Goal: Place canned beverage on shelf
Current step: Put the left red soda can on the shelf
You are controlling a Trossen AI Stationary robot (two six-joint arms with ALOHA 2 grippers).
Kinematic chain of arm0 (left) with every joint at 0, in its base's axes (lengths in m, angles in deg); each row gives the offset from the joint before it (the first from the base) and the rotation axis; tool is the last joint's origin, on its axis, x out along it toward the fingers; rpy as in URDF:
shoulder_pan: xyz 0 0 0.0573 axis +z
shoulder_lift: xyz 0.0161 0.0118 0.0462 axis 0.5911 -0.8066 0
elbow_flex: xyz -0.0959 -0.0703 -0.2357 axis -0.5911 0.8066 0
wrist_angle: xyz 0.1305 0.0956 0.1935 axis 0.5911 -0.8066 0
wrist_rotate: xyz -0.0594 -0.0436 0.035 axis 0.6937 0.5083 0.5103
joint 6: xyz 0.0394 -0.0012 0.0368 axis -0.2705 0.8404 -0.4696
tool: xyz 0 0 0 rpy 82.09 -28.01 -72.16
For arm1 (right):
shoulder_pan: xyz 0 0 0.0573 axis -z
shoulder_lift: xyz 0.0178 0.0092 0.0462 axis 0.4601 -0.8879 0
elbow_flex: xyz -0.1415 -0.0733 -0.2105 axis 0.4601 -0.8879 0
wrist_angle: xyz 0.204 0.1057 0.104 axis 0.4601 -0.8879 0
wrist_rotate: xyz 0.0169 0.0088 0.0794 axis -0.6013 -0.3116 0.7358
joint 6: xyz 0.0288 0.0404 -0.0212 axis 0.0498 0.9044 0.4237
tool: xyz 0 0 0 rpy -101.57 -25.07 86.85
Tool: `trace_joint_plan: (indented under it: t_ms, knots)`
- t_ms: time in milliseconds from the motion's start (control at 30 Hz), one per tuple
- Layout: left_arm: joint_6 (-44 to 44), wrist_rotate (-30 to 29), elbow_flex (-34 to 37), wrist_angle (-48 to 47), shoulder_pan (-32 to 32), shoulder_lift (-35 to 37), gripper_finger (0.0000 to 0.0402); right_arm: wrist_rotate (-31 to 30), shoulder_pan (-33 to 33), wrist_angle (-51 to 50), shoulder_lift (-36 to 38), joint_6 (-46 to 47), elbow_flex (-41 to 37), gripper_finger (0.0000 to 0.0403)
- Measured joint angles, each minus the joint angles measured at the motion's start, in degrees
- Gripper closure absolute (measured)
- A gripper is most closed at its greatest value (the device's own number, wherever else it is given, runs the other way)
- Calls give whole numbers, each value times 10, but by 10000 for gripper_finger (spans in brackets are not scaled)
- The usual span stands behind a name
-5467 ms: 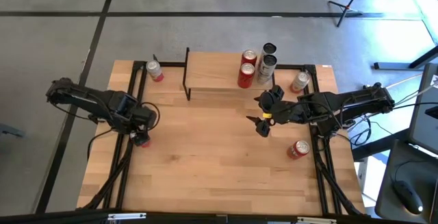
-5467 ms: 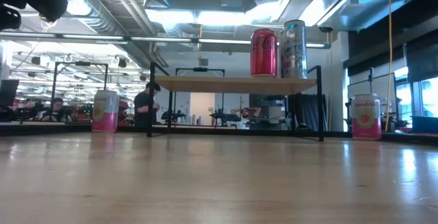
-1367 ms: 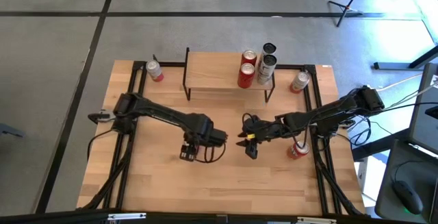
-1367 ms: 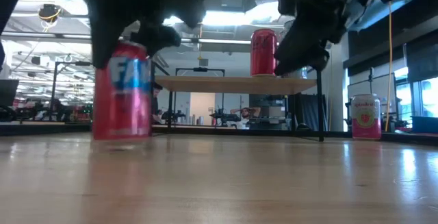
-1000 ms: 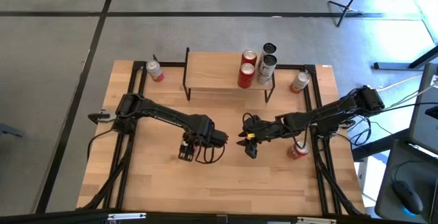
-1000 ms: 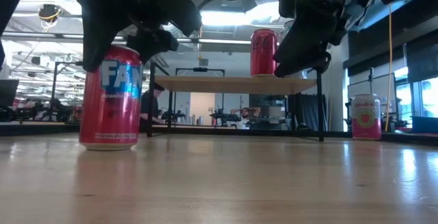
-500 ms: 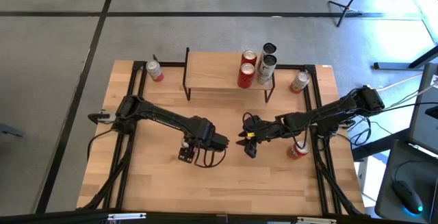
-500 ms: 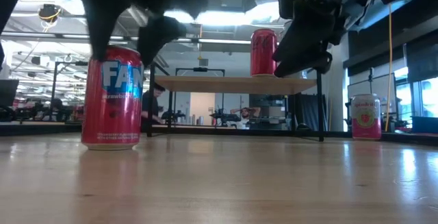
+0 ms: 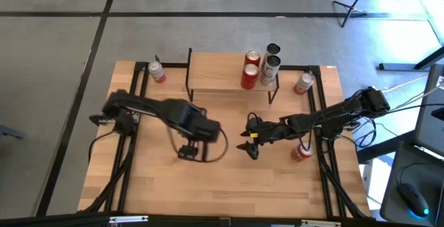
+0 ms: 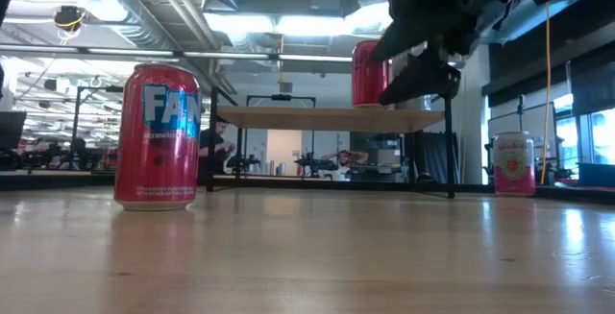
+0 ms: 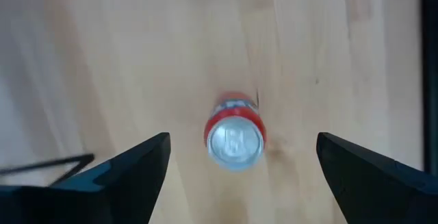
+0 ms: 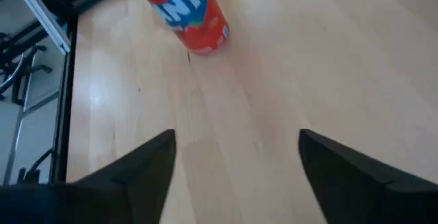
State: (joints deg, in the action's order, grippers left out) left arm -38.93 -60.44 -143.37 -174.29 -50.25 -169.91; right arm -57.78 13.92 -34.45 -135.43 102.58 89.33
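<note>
Red can (image 10: 157, 135): upright on the tabletop (image 9: 229, 178), in the middle area in front of the shelf; nothing touches it.
Left gripper (image 11: 236, 176): directly above the red can, fingers spread wide apart, can top showing between them; holds nothing.
Right gripper (image 9: 245, 146): low over the tabletop, right of the red can and apart from it; fingers apart, empty.
Shelf (image 9: 222, 74): at the back of the tabletop, wooden top on black legs.
On the shelf: two red cans (image 9: 250, 69) and two tall silver cans (image 9: 270, 64), grouped at its right end.
Pink-and-white cans: one (image 9: 157, 71) on the tabletop left of the shelf; one (image 9: 303, 82) right of the shelf.
Another can (image 9: 299, 153): near the tabletop's right edge, partly under the right arm; standing upright, as far as can be told.
Background: people at desks in the room beyond, seen under the shelf.
</note>
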Motion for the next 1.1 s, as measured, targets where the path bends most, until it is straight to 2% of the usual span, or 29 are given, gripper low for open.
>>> trace_joint_plan:
  t_ms: [100, 200, 333, 433, 600, 700, 833, 1000, 1100]
  knots:
    - [43, -28, 1, 5, 1, 48, 45, -17, 0, 27, 0, -14, 0, 66]
    - [75, -53, 2, 18, -3, 96, 45, -21, 0, 67, 0, -27, 0, 48]
    - [98, -100, 19, 23, -25, 154, 44, -37, -4, 116, 0, -46, 0, 47]
    - [127, -131, 67, 24, -41, 206, 44, -56, -4, 140, 0, -64, 0, 53]
    - [195, -171, 223, 74, -77, 323, 44, -91, -4, 210, -31, -73, 1, 66]
    - [231, -152, 336, 144, -91, 393, 44, -99, -4, 240, -69, -74, 20, 74]
    - [267, -130, 479, 232, -104, 467, 44, -80, -4, 238, -141, -80, 73, 83]
    - [301, -128, 616, 256, -103, 505, 44, -58, -4, 220, -217, -83, 141, 93]
    - [331, -122, 678, 312, -106, 505, 44, -59, -4, 199, -249, -85, 171, 97]
